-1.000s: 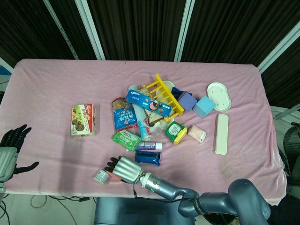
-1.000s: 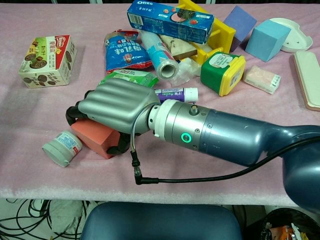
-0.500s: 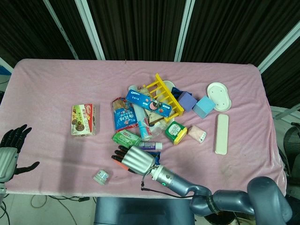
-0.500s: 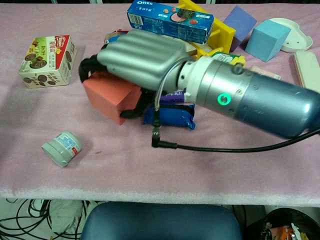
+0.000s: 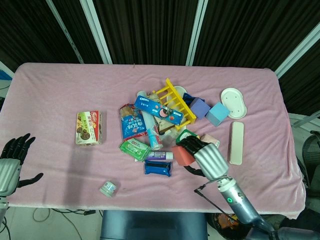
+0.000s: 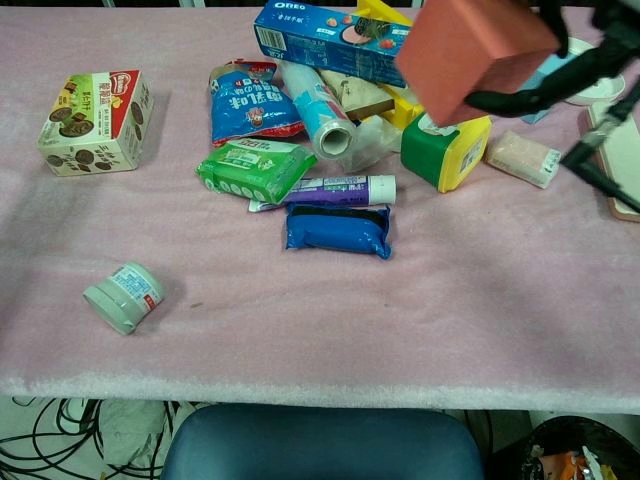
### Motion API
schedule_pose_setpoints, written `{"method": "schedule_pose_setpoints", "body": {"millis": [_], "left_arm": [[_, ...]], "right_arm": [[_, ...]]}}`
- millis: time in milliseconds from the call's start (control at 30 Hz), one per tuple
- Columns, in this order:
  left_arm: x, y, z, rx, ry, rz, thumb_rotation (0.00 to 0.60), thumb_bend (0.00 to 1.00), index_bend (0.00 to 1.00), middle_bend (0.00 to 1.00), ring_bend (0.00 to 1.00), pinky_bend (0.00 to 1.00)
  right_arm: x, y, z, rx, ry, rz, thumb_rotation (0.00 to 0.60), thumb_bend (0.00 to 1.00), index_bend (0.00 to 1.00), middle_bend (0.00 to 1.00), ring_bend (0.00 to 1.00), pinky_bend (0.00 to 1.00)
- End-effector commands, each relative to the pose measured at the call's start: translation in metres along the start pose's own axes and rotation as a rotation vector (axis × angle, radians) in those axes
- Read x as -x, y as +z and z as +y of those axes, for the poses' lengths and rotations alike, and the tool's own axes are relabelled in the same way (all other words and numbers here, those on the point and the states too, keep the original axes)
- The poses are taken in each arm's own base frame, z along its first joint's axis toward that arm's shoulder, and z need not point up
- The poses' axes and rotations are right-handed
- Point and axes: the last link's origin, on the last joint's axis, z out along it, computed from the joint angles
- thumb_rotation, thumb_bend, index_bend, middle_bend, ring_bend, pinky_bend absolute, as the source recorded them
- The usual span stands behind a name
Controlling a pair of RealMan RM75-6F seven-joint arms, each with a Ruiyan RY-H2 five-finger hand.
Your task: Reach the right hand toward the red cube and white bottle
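The right hand (image 5: pixel 202 154) grips the red cube (image 6: pixel 470 50), raised above the green-and-yellow tub (image 6: pixel 445 137); the white bottle (image 6: pixel 124 296) lies well left.

Looks like a robot lab test cell: pink cloth-covered table (image 5: pixel 50 90) against dark slatted wall panels (image 5: pixel 145 30), jumble of grocery props such as an Oreo box (image 6: pixel 340 40), loose cables (image 6: pixel 60 440) on floor underneath, office chair (image 6: pixel 320 445) tucked at front edge.

The red cube (image 6: pixel 470 52) hangs tilted above the clutter; the white bottle (image 6: pixel 124 297) lies sideways near the table's front edge.
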Motion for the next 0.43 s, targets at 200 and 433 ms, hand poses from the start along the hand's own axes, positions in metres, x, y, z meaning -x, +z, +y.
{"method": "schedule_pose_setpoints", "body": {"millis": [200,433], "left_arm": [[0.001,-0.001,0.001,0.005,0.012,0.015,0.6,0.0,0.0,0.0,0.0,0.0],[0.0,-0.003,0.002,0.017,0.012,0.019,0.6,0.0,0.0,0.0,0.0,0.0]], "right_arm": [[-0.029,-0.09,0.031,0.182,0.207,0.095,0.6,0.51,0.68,0.65,0.64,0.71],[-0.025,-0.111,0.051,0.199,0.19,0.102,0.6,0.51,0.68,0.65,0.64,0.71]]}}
